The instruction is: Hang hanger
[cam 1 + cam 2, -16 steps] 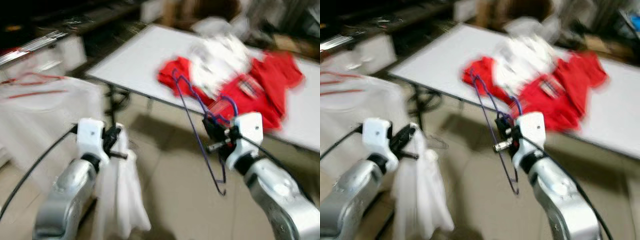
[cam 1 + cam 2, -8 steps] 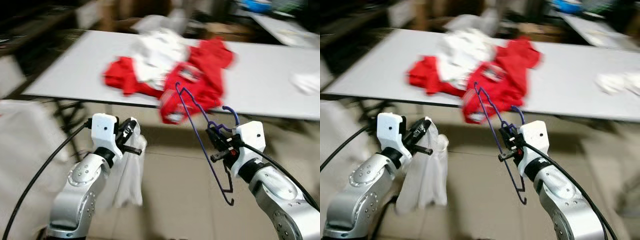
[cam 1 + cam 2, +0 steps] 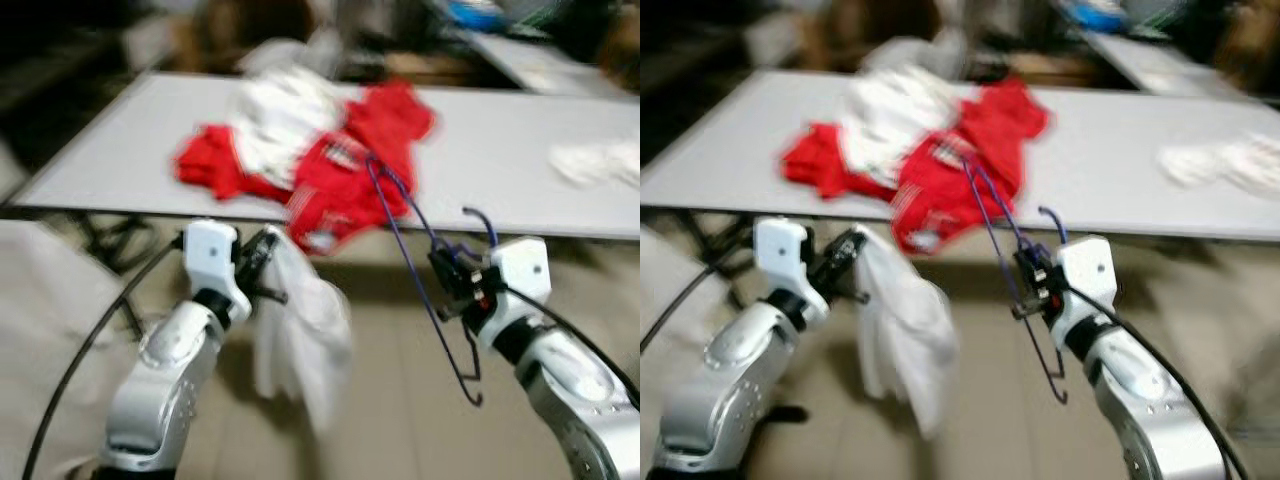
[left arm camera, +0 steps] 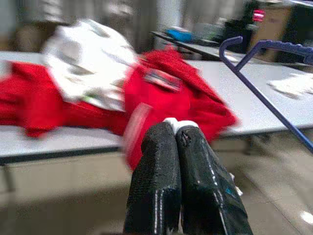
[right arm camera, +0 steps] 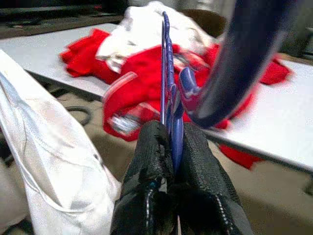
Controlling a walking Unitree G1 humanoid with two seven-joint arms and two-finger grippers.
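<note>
Frames blurred, camera in motion.

Right pincer (image 3: 447, 285) is clamped tight on a thin blue wire hanger (image 3: 420, 250), held in the air in front of the table edge. In the right wrist view the wire (image 5: 168, 98) runs up between the two black fingers (image 5: 146, 161), with the hook curving large and out of focus overhead; the eye views give the whole outline instead, one shoulder raised toward the table, the lower corner hanging down over the floor.

Left pincer (image 3: 262, 262) is pressed together on a limp white cloth garment (image 3: 300, 335), which hangs from the fingers toward the beige tiled floor (image 3: 390, 420). The left wrist view shows a small bit of white (image 4: 178, 123) at the closed fingertips (image 4: 161, 147), and the blue hanger (image 4: 264, 83) off to one side.

Beyond both arms is a wide grey-white table (image 3: 500, 150). A heap of red clothing (image 3: 340, 165) lies near its front edge, part drooping over it, with white clothing (image 3: 280, 110) piled on top. Another small white cloth (image 3: 600, 160) lies well apart, on the table's right. Background too blurred to read.
</note>
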